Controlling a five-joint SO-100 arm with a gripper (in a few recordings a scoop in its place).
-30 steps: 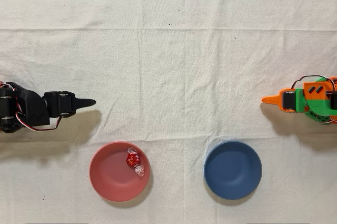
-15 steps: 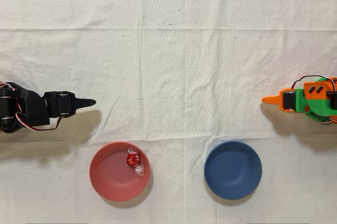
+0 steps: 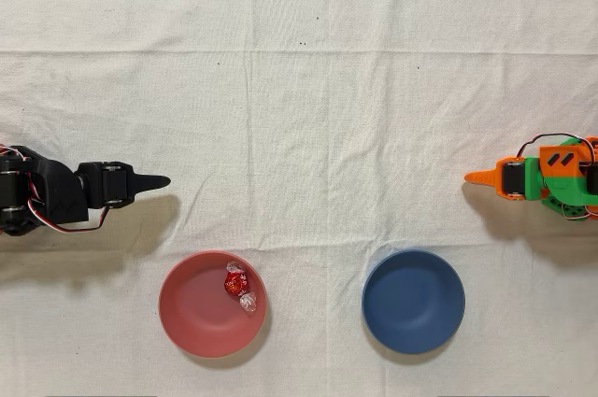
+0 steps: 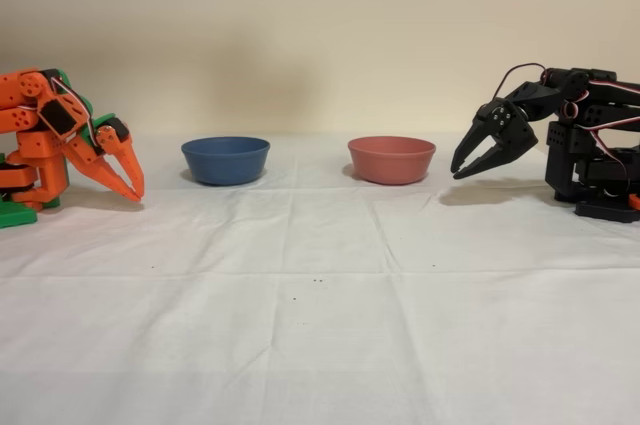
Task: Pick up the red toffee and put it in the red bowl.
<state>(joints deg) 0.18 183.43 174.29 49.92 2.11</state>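
Two bowls sit on the cloth-covered counter, and we can see the red toffee already lying inside the red bowl, toward its upper right part in the overhead view, with one clear wrapper end trailing just below it. Our black arm is folded back at the left edge of that view, its fingers hanging above the cloth, shut and gripping nothing. The tips are near the red bowl's rim but apart from it. The blue bowl is empty, and the orange arm is idle on the far side. We judge the job finished as things lie, so the risk now comes from any needless move: if we swung forward or dropped low, the tips could clip the bowl's rim and push it across the cloth, or tip it enough to roll the light, round candy out. Dragging on the loose cloth could also tug the bowl along with it.
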